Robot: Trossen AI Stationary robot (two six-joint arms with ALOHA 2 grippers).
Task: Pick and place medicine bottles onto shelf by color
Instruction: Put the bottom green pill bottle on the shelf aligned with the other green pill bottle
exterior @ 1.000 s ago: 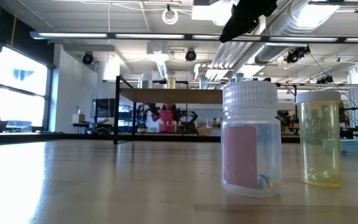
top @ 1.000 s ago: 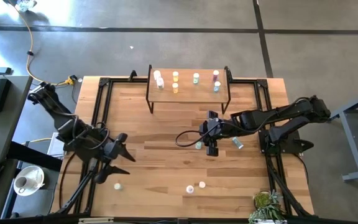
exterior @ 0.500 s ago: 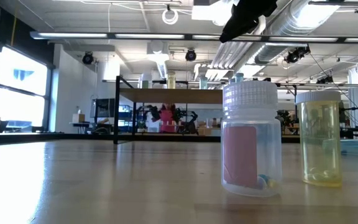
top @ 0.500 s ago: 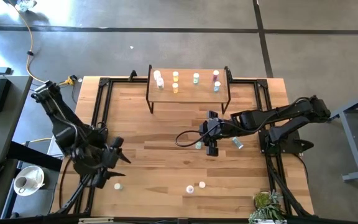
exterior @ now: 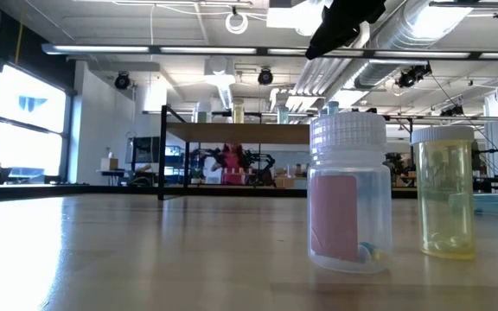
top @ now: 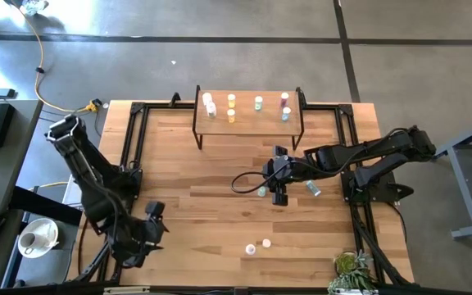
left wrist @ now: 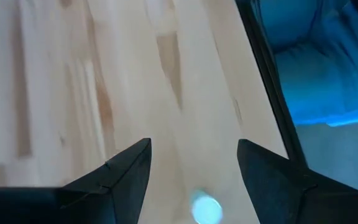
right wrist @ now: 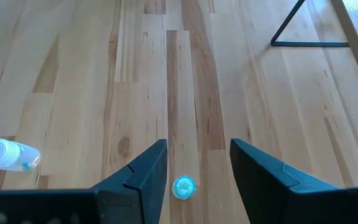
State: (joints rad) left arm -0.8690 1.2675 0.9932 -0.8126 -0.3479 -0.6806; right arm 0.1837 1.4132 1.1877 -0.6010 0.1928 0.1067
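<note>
The shelf (top: 248, 123) stands at the table's far middle. On it stand white, yellow, orange, green, pink and teal medicine bottles (top: 231, 100). My left gripper (top: 149, 231) is open near the table's near left corner, pointing down. A pale-capped bottle (left wrist: 205, 208) stands upright on the table between its fingers (left wrist: 193, 146), untouched. My right gripper (top: 279, 190) is open at mid-table. A teal-capped bottle (right wrist: 183, 186) stands on the table between its fingers (right wrist: 198, 143), also untouched; it shows in the high view too (top: 261, 192).
A white-capped bottle (right wrist: 8, 154) lies on its side by my right gripper (top: 311, 188). Two more bottles (top: 251, 249) (top: 265, 242) stand near the near edge; the low view shows them as pink (exterior: 346, 194) and yellow (exterior: 445, 194). A black frame (top: 129, 147) runs along the table's sides.
My left arm has swung toward the table's near edge and tipped its gripper down over the pale-capped bottle at the near left, which it now covers in the high view. The bottle has not moved. My right arm has kept still.
</note>
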